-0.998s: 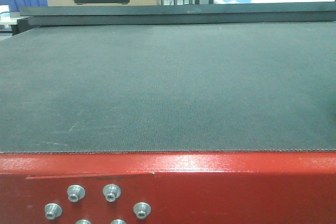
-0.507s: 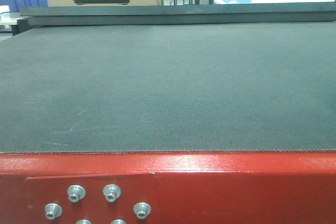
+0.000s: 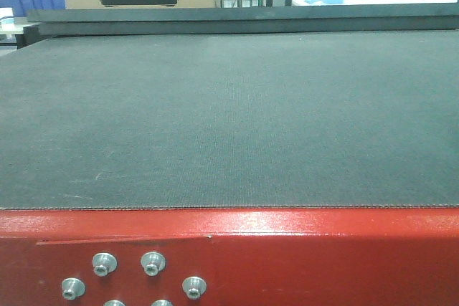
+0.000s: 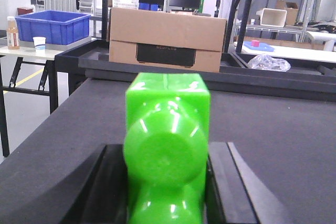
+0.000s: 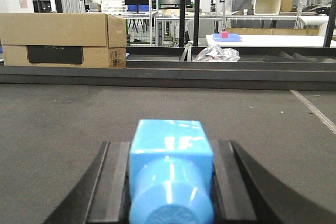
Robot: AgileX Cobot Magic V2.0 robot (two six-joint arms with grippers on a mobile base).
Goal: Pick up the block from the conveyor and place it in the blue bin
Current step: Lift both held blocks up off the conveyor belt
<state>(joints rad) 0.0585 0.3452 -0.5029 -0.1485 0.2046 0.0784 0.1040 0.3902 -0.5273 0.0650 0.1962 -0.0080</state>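
Block (image 5: 170,166) clamped in the closed right tool (image 5: 170,150), stud toward the lens, belt (image 5: 63,124) stretching ahead. Probably light, stiff and glossy, so likely slippery; safest held on the flat side faces, as now, not the round stud. Left tool (image 4: 167,156) likewise closed, on a green piece (image 4: 167,129). Farther off, blue bin (image 4: 52,24) on a bench (image 4: 26,52) past the belt's left edge. Compared with a second ago, front view unchanged — same belt, nothing shifted.
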